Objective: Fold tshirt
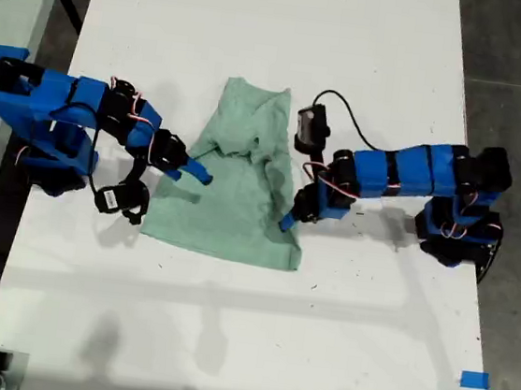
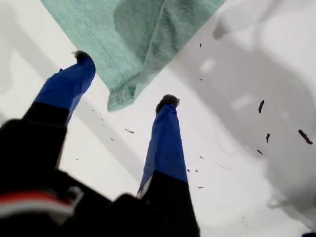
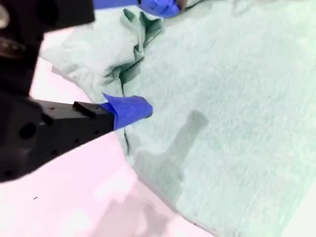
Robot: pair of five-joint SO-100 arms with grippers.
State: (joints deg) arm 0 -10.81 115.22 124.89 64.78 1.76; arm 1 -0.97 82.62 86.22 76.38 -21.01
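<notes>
Mint tshirt btwn both tools

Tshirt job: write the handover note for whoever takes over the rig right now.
My first hand: open, holding nothing, low over the table at the tshirt's corner on the exterior view's lower right.
My second hand: over the tshirt's edge on the exterior view's left. It is open.
Tshirt: mid-table between the arms, its upper part bunched and creased, its lower part spread flat.
Done: no tidy fold visible.
Left: probably grip the corners, smooth the bunched part and fold it.
</notes>
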